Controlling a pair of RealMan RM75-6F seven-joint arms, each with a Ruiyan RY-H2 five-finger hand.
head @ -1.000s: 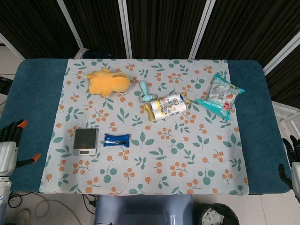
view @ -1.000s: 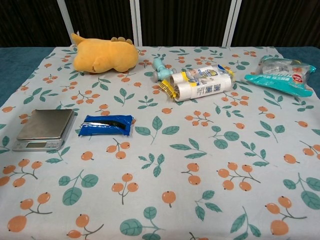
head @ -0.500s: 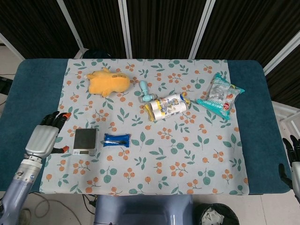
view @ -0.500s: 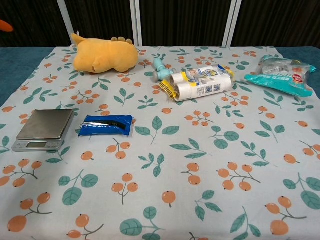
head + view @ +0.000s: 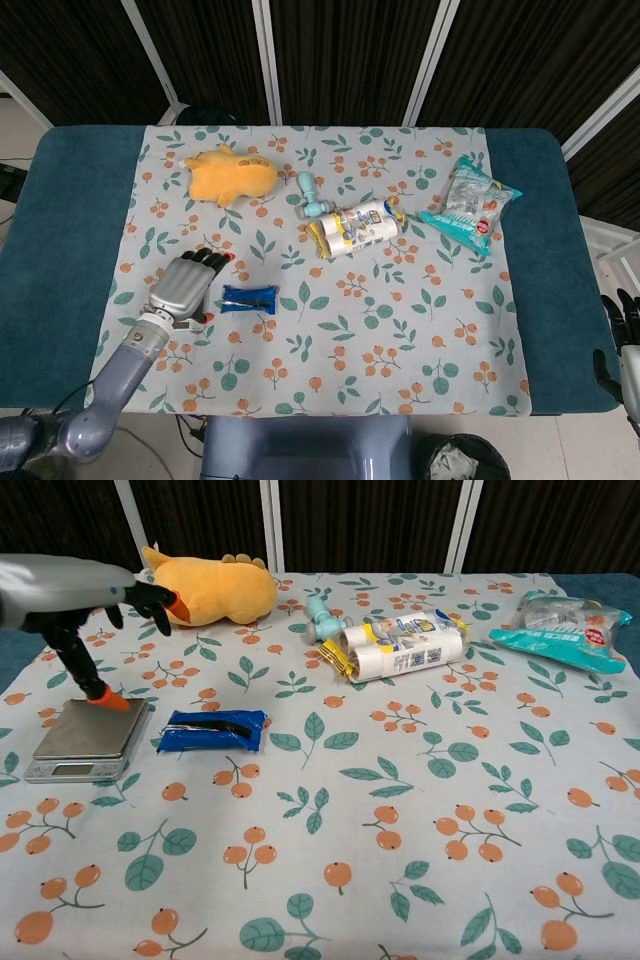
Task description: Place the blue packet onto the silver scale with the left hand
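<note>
The blue packet (image 5: 249, 298) (image 5: 212, 730) lies flat on the floral cloth, just right of the silver scale (image 5: 88, 739). My left hand (image 5: 185, 285) (image 5: 85, 598) hovers above the scale with its fingers spread and holds nothing. Its orange-tipped thumb (image 5: 104, 697) points down near the scale's far edge. In the head view this hand hides most of the scale. The hand stands left of the packet and does not touch it. My right hand (image 5: 624, 338) hangs off the table's right edge, empty, only partly in frame.
A yellow plush toy (image 5: 230, 176) lies at the back left. A light blue bottle-like toy (image 5: 311, 196), a pack of white rolls (image 5: 358, 227) and a teal snack bag (image 5: 469, 208) lie across the back. Dark teal table borders (image 5: 70, 200) flank the cloth.
My left hand has moved right and inward from the table's left edge to above the scale. The packet and the right hand have not moved.
</note>
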